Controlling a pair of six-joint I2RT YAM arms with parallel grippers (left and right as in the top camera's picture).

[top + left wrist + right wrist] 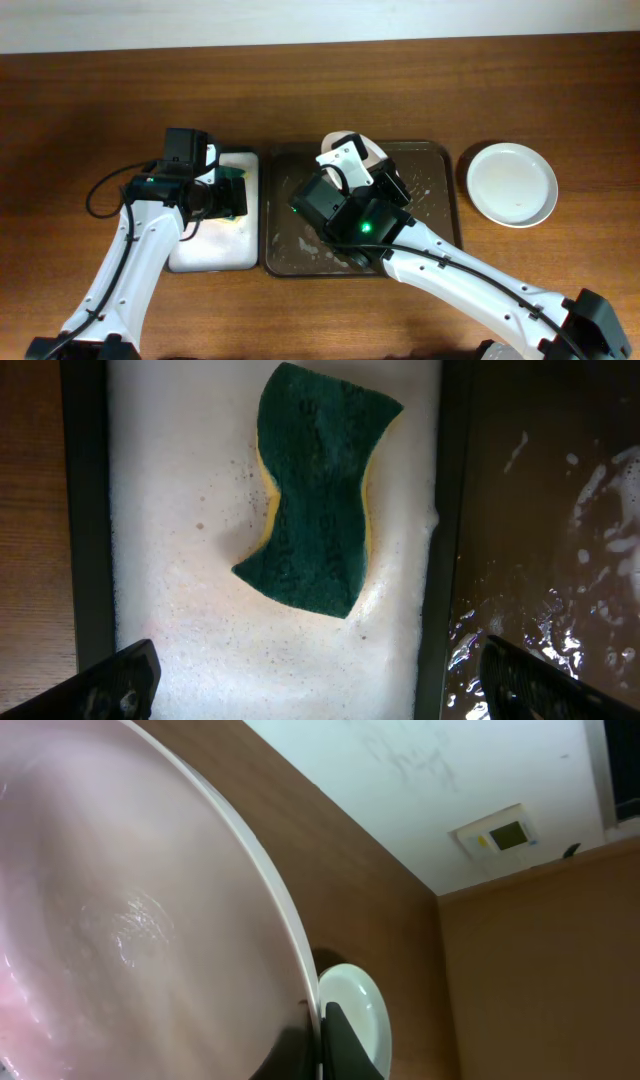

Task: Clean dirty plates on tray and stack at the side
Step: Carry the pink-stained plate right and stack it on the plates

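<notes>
The right gripper (322, 1038) clamps the rim of a wet pale round plate (120, 900), tilted above the dark brown rectangular tray (437, 205) at frame centre. The left gripper (335, 680) hangs spread over the green-and-yellow sponge (315, 490). Hazard: the slick rim could slide from the pinch.

Right wrist cam: near plate (120, 920) fills the left half, very close and tilted, with its rim running diagonally from the top left to bottom centre. Inside is pale pinkish with a wet sheen. Two dark fingers (345, 1045) of the right gripper (335, 1045) sit against the rim at the bottom edge, one on each side. Just past the rim, a far plate (358, 1005), pale and round, lies on the brown desk (340, 880). Above that is a white wall (420, 780) with a small display panel (497, 838). Brown wood panel (540, 970) on the right.
</notes>
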